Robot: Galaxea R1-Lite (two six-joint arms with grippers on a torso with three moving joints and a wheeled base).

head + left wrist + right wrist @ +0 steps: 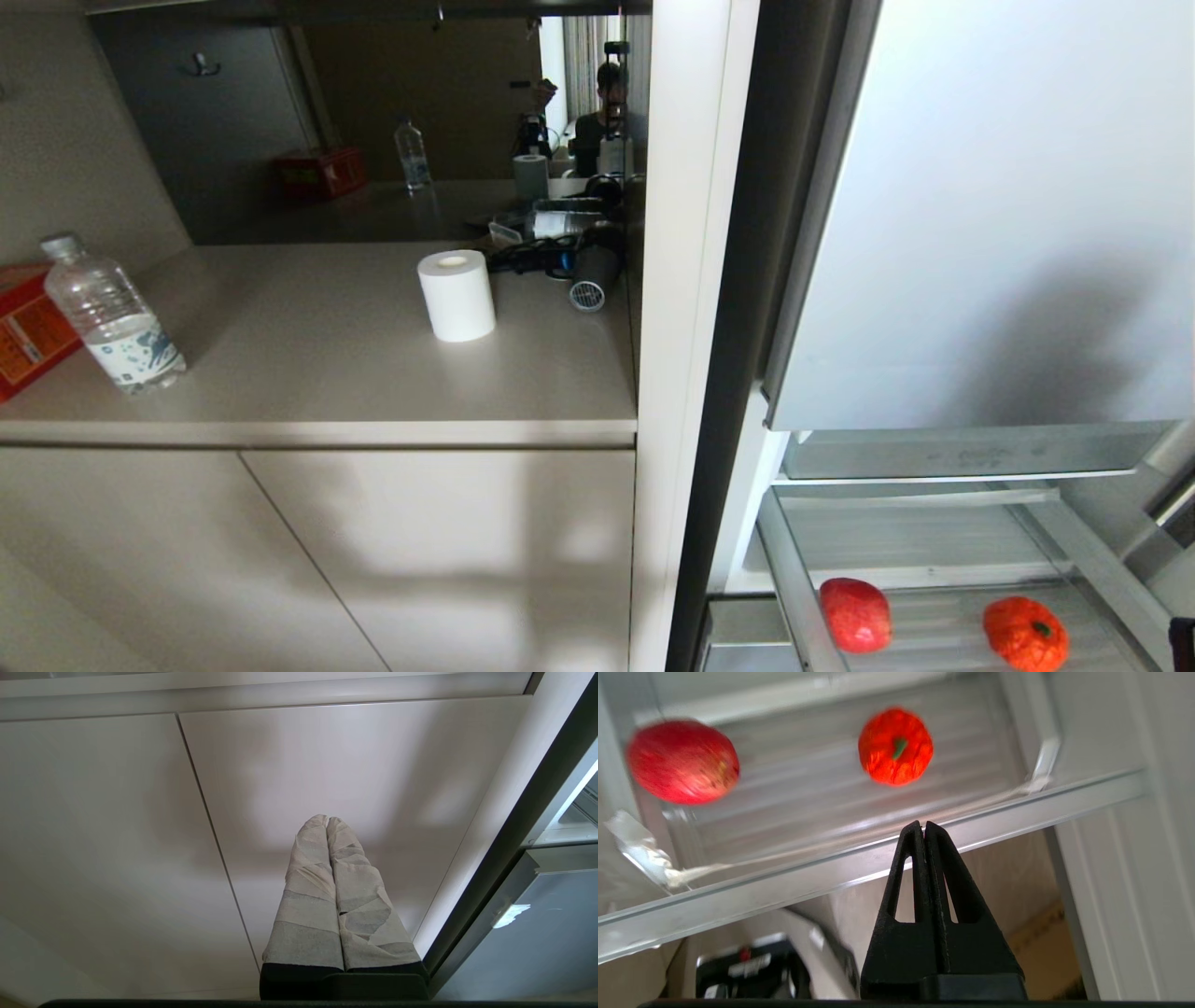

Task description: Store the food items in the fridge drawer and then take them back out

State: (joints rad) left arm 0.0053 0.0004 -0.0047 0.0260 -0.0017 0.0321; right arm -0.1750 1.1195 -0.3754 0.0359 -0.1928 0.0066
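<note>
White paper roll (pixel 456 295), water bottle (pixel 112 315) on counter (pixel 327 373).

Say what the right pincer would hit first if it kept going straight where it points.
Probably the drawer's clear front lip, just ahead of the shut right pincer; the orange pumpkin lies beyond. Depth is unclear.

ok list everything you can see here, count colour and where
apple: 1, red, in fridge drawer, left part
pumpkin-like fruit: 1, orange, in drawer, right part
fridge drawer: 1, clear, pulled out
fridge door: 1, grey-blue, above drawer
water bottle: 1, clear, counter left
box: 1, red, counter's left edge
paper roll: 1, white, mid counter
counter: 1, beige
left pincer: taped, shut, facing cabinet doors
right pincer: black, shut, before drawer lip
</note>
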